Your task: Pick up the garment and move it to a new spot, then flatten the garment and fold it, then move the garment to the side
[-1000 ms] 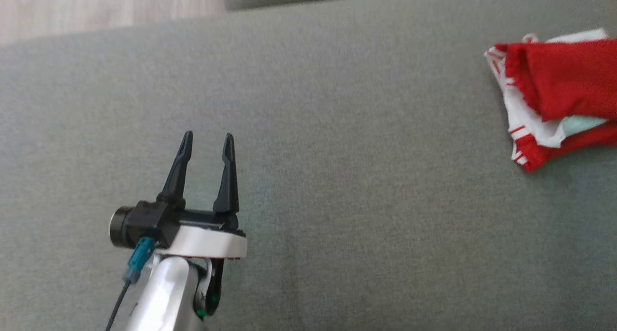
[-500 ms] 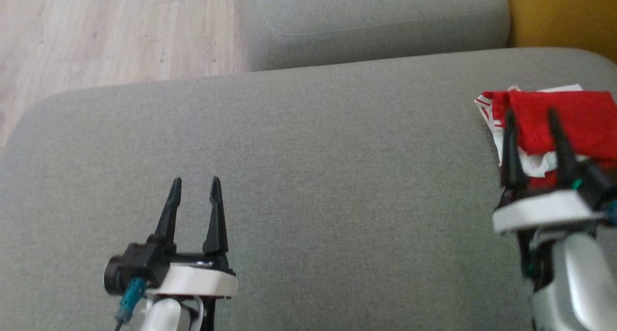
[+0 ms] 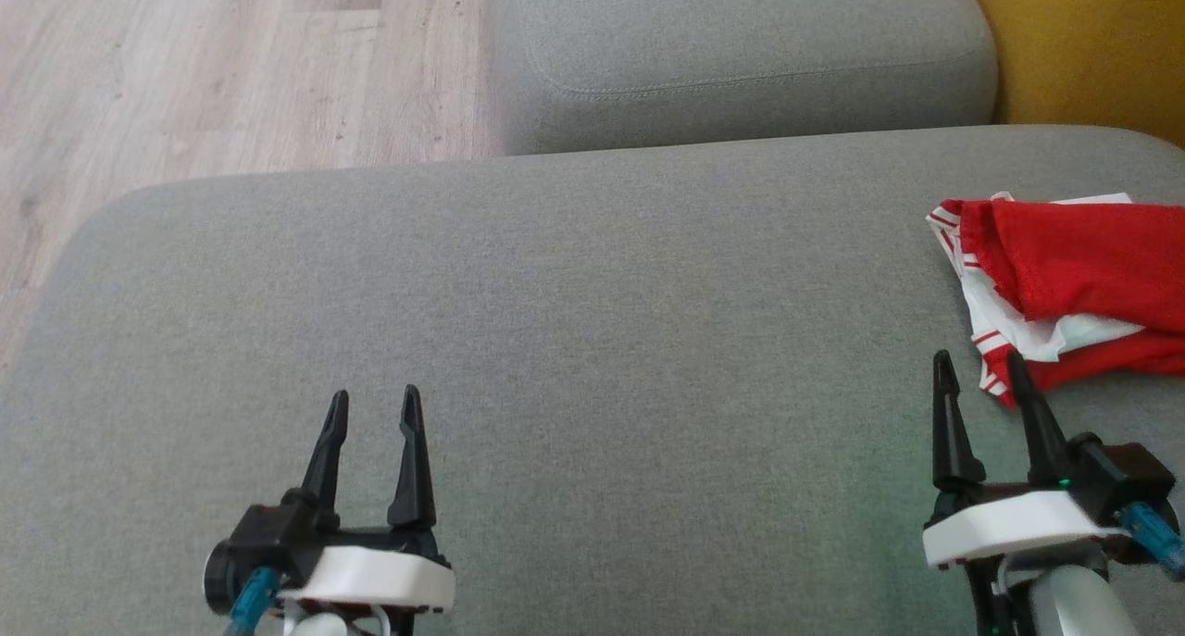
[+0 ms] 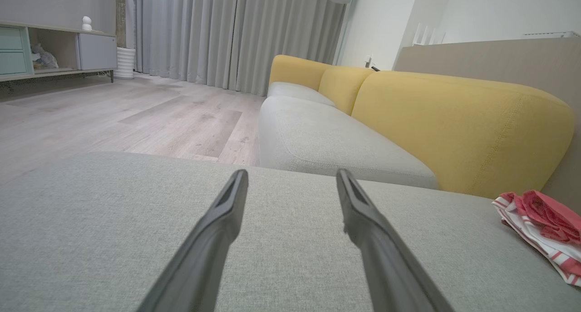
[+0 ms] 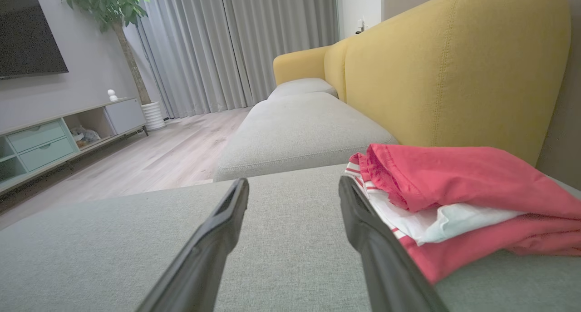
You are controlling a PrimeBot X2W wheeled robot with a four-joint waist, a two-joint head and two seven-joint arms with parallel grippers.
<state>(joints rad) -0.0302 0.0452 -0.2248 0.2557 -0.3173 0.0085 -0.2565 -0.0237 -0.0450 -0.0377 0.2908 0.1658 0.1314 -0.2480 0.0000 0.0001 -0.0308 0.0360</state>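
Head camera has shifted. Right gripper (image 3: 978, 359), lower right, has backed off the garment (image 3: 1074, 284) at the cushion's (image 3: 592, 340) right edge. Its fingers are spread and empty. Left gripper (image 3: 374, 394) is also spread and idle. The garment looks folded and set aside, so the task is likely near done.

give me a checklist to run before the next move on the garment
1. Left gripper open, holding nothing: ok.
2. Right gripper open, holding nothing: ok.
3. Garment resting on the cushion: ok.
4. Whole garment in the head view: not ok, its right part is cut off by the picture's edge.
5. Garment flat: not ok, it lies in bunched red and white layers.
6. Gap between right gripper and garment: cannot tell, the gripper overlaps the garment's corner in the head view.
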